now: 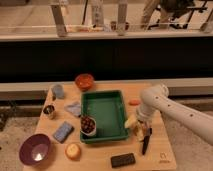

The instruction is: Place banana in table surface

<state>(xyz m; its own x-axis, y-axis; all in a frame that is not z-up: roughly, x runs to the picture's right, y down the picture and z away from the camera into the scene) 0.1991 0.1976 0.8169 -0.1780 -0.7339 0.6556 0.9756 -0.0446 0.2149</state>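
The banana (131,121) is pale yellow and lies low over the light tan table surface (100,152), just right of the green tray (103,107). My gripper (140,130) hangs from the white arm (155,100), which reaches in from the right. It is right at the banana's right end. I cannot tell whether the banana rests on the wood or is still held. A black marker (145,142) lies just below the gripper.
A cup of dark fruit (88,125) stands in the tray. A small orange oval (134,102), an orange bowl (84,80), a purple bowl (35,149), a round yellow-orange fruit (73,150), a blue sponge (63,131) and a black block (122,160) lie around the table.
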